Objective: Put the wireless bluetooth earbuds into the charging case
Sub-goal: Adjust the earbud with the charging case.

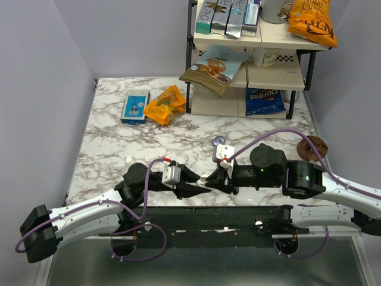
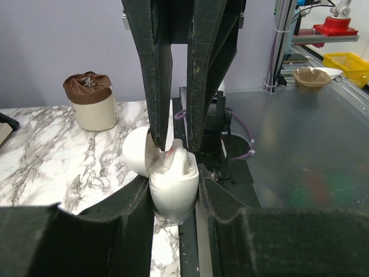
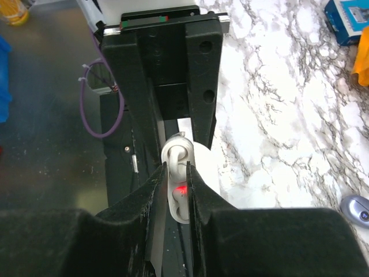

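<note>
The charging case [image 2: 173, 196] is white here, with its lid [image 2: 135, 151] swung open toward the back. My left gripper [image 2: 173, 190] is shut on its body and holds it upright over the table's near edge [image 1: 204, 182]. My right gripper [image 3: 177, 173] reaches in from the opposite side, its fingers [image 2: 155, 86] closed narrowly over the case's open top. One white earbud [image 3: 177, 154] sits in a slot between those fingertips, and a red light glows just below it. I see no other earbud.
A small blue-grey round object [image 1: 219, 141] lies on the marble behind the grippers. A brown-topped cup [image 1: 312, 148] stands at the right. A blue box [image 1: 135, 105] and an orange snack bag [image 1: 165, 105] lie at the back left, beside a shelf rack [image 1: 250, 53].
</note>
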You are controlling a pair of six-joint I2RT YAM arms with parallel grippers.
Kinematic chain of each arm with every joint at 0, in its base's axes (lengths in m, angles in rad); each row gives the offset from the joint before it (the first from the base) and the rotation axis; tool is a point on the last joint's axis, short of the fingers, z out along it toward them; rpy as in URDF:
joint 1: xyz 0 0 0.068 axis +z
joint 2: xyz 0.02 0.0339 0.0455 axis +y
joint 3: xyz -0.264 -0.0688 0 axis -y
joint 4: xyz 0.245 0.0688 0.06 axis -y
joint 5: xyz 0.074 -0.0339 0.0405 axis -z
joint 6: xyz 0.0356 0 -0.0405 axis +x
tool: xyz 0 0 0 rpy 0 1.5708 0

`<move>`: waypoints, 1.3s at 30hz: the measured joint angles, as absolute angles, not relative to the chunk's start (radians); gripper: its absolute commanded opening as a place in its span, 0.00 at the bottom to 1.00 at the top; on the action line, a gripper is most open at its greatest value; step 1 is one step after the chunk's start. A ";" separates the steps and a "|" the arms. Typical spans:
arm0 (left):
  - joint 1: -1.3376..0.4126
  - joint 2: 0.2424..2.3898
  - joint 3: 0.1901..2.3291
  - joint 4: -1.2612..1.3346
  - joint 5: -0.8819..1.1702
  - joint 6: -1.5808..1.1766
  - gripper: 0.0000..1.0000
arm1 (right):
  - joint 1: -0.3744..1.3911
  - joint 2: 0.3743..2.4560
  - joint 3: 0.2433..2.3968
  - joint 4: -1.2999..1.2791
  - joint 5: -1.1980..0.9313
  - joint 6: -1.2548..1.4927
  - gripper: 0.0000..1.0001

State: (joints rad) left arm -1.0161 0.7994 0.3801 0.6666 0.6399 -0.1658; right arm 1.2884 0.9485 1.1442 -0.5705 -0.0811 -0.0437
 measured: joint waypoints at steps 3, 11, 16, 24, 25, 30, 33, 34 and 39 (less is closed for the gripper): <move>-1.016 0.799 0.380 0.665 0.639 -0.166 0.00 | 1.289 0.952 1.144 -0.570 -0.068 -0.042 0.29; -1.015 0.799 0.381 0.664 0.636 -0.166 0.00 | 1.290 0.969 1.144 -0.570 -0.065 -0.041 0.24; -1.015 0.799 0.381 0.655 0.634 -0.166 0.00 | 1.290 0.972 1.144 -0.571 -0.064 -0.036 0.14; -1.015 0.799 0.381 0.649 0.620 -0.167 0.00 | 1.290 0.971 1.143 -0.569 -0.049 -0.029 0.01; -1.015 0.799 0.381 0.649 0.617 -0.168 0.00 | 1.290 0.970 1.143 -0.568 -0.047 -0.027 0.01; -1.015 0.798 0.381 0.656 0.602 -0.177 0.00 | 1.290 0.948 1.117 -0.535 -0.038 -0.019 0.01; -1.015 0.797 0.381 0.669 0.592 -0.181 0.00 | 1.290 0.920 1.089 -0.496 -0.025 -0.013 0.01; -1.015 0.797 0.381 0.673 0.591 -0.182 0.00 | 1.290 0.911 1.081 -0.486 -0.020 -0.006 0.01; -1.016 0.796 0.381 0.699 0.584 -0.189 0.00 | 1.290 0.881 1.055 -0.444 -0.010 0.019 0.01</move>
